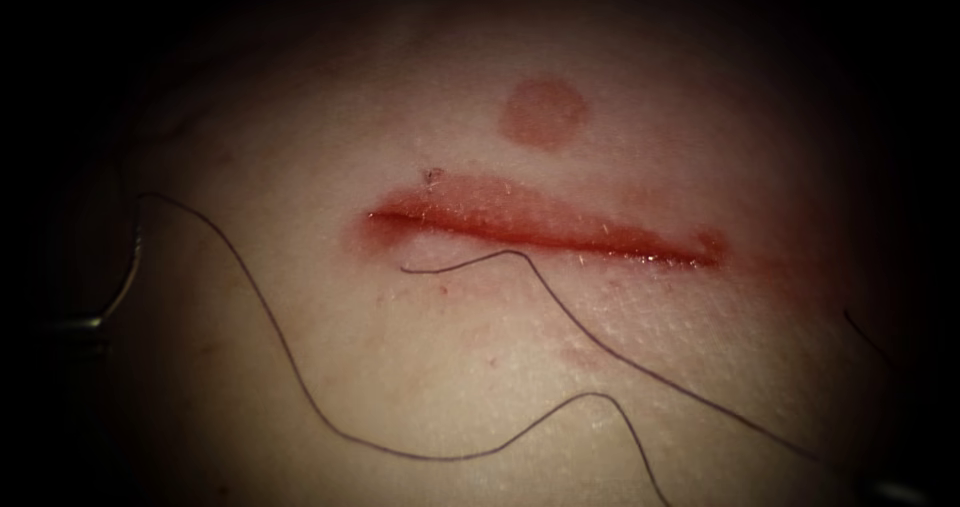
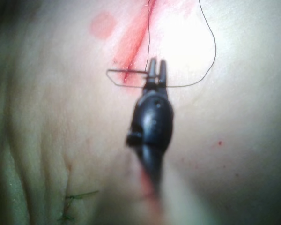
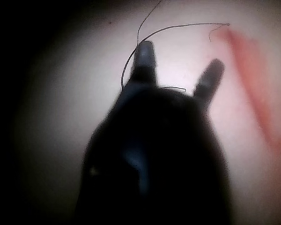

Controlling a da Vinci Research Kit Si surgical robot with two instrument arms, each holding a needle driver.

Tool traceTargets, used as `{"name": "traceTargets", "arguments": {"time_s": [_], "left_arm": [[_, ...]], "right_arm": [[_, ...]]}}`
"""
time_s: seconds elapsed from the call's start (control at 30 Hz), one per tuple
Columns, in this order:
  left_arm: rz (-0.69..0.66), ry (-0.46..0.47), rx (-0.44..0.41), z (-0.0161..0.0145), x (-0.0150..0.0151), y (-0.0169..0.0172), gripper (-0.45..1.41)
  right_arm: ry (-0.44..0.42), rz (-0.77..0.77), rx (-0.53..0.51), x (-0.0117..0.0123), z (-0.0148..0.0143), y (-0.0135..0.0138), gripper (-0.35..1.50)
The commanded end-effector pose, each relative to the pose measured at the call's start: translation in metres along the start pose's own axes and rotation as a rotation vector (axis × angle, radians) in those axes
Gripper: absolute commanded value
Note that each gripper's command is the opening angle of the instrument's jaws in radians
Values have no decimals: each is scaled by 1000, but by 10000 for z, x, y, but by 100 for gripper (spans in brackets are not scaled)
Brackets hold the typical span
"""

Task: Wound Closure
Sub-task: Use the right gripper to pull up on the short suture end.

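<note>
Pale tissue [image 1: 700, 167], cut [image 1: 540, 229] unclosed. Left gripper [image 2: 156, 70] clamps the needle [image 1: 131, 257] near one end, far left, out of the tissue. Right gripper [image 3: 180, 56] gapes empty beside loose thread [image 1: 640, 367]; best not to snag it.

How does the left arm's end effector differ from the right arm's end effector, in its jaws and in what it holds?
Jaws: the left end effector has them close together, nearly parallel; the right end effector has them spread wide.
Hold: the left grips the needle near one end, out of the tissue, left of the cut; the right holds nothing, with thread lying by it.
Both hover over the tissue.
</note>
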Motion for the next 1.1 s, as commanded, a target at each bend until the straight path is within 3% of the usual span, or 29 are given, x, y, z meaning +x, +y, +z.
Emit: {"name": "traceTargets", "arguments": {"time_s": [0.03,0.17,0.27,0.4,0.47,0.7,0.73,0.87,0.9,1.1], "left_arm": [[-1,2,-1,7,-7,2,-35],[0,4,-2,8,-7,4,-35],[0,4,-2,8,-7,4,-35],[0,4,-5,11,-7,4,-35],[0,6,-6,14,-6,6,-35],[-2,11,-15,22,-7,11,-35],[-1,10,-21,24,-7,13,-35],[1,10,-24,27,-8,15,-35],[1,11,-24,26,-8,15,-35],[-5,11,-25,26,-8,15,-35]], "right_arm": [[45,35,44,10,4,-7,149],[251,158,149,51,-8,-7,149],[358,226,198,73,-13,-8,149],[436,210,180,105,7,-7,147],[320,105,131,123,46,-6,147],[136,-122,97,134,171,14,139],[82,-176,97,131,209,27,130],[10,-229,99,121,268,59,125],[-7,-243,97,110,293,79,123],[-66,-277,97,73,336,117,118]]}}
